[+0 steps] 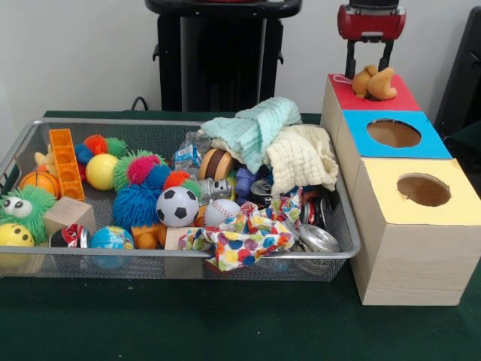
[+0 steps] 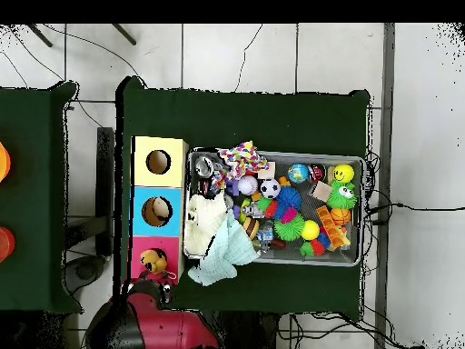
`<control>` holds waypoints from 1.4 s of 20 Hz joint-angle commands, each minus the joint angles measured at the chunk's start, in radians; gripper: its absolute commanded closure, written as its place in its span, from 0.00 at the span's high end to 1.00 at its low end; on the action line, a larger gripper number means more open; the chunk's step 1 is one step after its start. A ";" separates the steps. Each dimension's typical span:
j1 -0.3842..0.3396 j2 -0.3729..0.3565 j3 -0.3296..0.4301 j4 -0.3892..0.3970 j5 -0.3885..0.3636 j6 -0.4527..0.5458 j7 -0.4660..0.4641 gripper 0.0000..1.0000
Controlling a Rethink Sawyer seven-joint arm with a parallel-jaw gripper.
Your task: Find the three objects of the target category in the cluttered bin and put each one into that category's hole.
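Note:
A tan plush toy (image 1: pixel 374 83) lies on the red-topped box (image 1: pixel 402 99), over its hole; from above the plush toy (image 2: pixel 154 264) covers that hole. My gripper (image 1: pixel 369 71) hangs just behind it, open, one finger (image 1: pixel 350 59) on each side of the toy's top. I cannot tell whether the tips touch it. The mesh bin (image 1: pixel 30 135) to the left holds a clutter of toys: a soccer ball (image 1: pixel 177 206), a baseball (image 1: pixel 220 212), fuzzy coloured balls (image 1: pixel 139 192), cloths and cans.
Beside the red box stand a blue-topped box (image 1: pixel 432 143) and a yellow-topped box (image 1: pixel 451 207), each with a round hole. A mint cloth (image 1: pixel 255 128) and a cream cloth (image 1: pixel 301 158) are heaped at the bin's end nearest the boxes. A patterned cloth (image 1: pixel 240 241) drapes over the front rim.

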State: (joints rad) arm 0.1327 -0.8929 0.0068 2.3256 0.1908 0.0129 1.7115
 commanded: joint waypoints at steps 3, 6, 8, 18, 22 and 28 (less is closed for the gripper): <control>-0.014 -0.172 -0.006 -0.109 0.012 0.331 0.141 1.00; -0.025 -0.205 0.001 -0.112 0.013 0.374 0.144 1.00; -0.030 -0.201 0.006 -0.109 0.014 0.364 0.145 1.00; 0.024 -0.169 -0.051 -0.133 -0.015 0.337 0.192 0.00; 0.019 -0.160 -0.039 -0.117 0.006 0.315 0.195 0.00; 0.024 -0.137 -0.048 -0.132 -0.007 0.299 0.180 0.00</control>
State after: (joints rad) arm 0.1651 -1.0815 -0.0346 2.2686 0.1893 0.3105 1.7115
